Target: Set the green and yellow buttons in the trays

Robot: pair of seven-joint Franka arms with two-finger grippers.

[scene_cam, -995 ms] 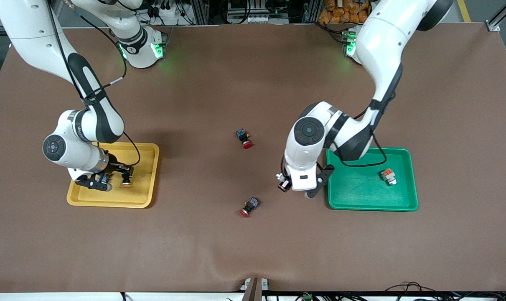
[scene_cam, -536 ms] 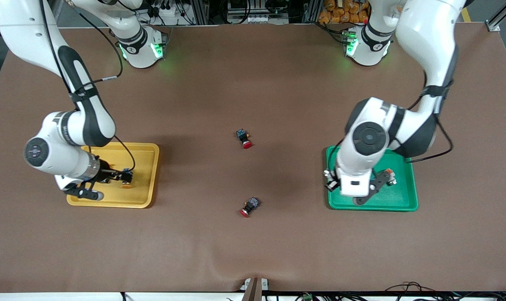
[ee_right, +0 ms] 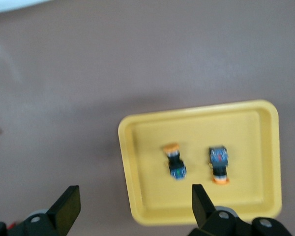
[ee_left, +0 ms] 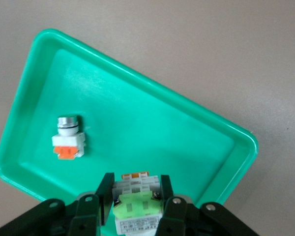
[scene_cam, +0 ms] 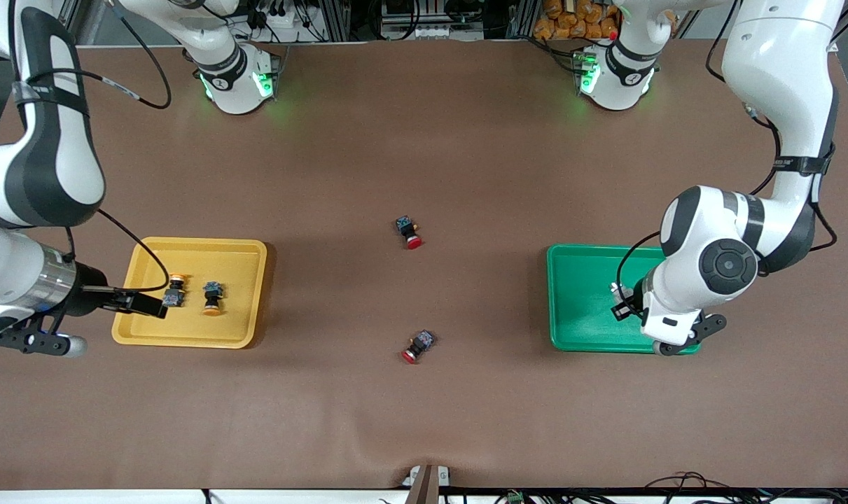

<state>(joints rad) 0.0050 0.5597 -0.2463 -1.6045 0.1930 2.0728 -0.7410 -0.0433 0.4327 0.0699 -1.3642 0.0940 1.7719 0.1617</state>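
1. Yellow tray (scene_cam: 245,252): both yellow-capped switches in (ee_right: 175,161) (ee_right: 219,165). Right gripper (ee_right: 132,204) jaws wide, empty, above tray's right-arm end
2. Green tray (ee_left: 137,93): orange-block switch (ee_left: 68,140) in; green-block switch (ee_left: 136,206) clamped in left gripper (ee_left: 135,202) over tray, probably just needs release

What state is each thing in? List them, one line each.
left gripper: shut on the green-block switch, over the green tray.
orange-block switch: lying in the green tray.
right gripper: open, empty, above the yellow tray.
two orange-capped switches: lying in the yellow tray.
two red-capped switches: on the table, outside both trays.
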